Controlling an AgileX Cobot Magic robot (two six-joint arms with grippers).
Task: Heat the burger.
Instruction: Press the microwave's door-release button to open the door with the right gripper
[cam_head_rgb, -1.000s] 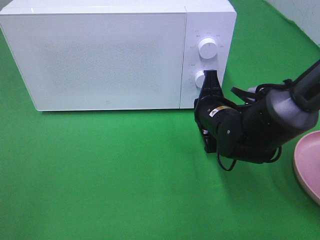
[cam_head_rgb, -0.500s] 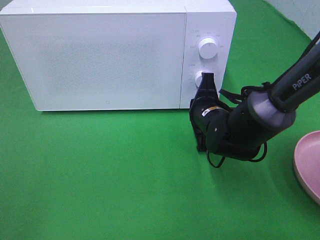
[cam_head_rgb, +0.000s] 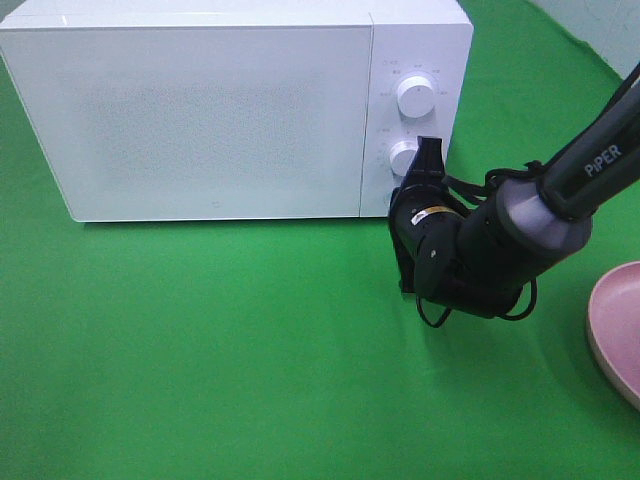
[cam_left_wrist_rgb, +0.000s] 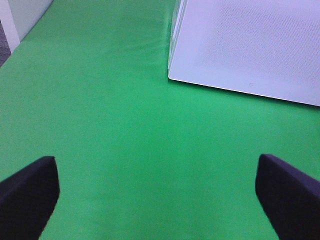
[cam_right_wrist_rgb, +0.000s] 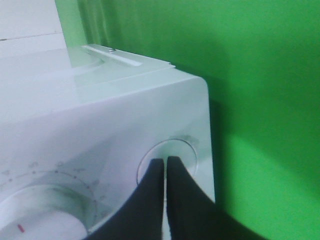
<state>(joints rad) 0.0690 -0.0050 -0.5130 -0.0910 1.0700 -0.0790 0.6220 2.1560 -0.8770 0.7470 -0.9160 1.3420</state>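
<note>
Right wrist: my right pincer (cam_right_wrist_rgb: 164, 162) sits pressed together at a round control (cam_right_wrist_rgb: 180, 150) on the microwave (cam_right_wrist_rgb: 125, 115), left pincer (cam_left_wrist_rgb: 155, 200) spread, burger nowhere visible, likely inside; soft, light, best cupped by its bun sides.

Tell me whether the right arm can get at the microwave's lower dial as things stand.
Likely yes: the shut right gripper sits right beside the lower dial on the microwave, with nothing between them.

Right claw (cam_head_rgb: 429, 150) pinched shut, tips pointing forward; left claw (cam_left_wrist_rgb: 159, 197) spread wide.
</note>
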